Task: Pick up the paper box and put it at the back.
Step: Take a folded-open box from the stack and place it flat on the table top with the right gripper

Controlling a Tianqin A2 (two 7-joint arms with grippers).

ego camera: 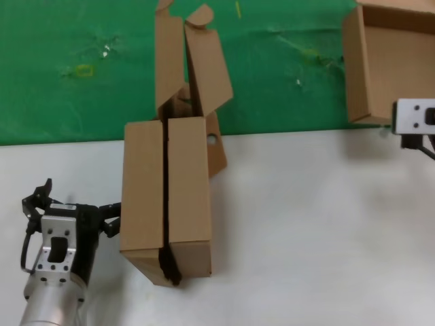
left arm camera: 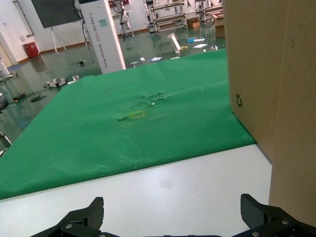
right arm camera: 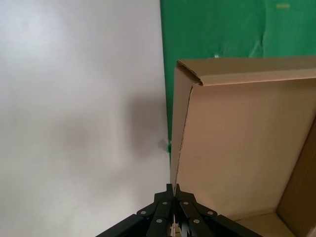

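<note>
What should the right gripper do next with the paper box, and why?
Probably keep hold and carry it to its place at the back: the right gripper is pinched on the paper box wall, and the box appears to be still held up above the table and the green cloth. The left gripper waits open beside the two cartons.

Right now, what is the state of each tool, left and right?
Left tool: open, holding nothing, low on the white table beside the two standing cartons.
Right tool: shut on the wall of the paper box.
</note>
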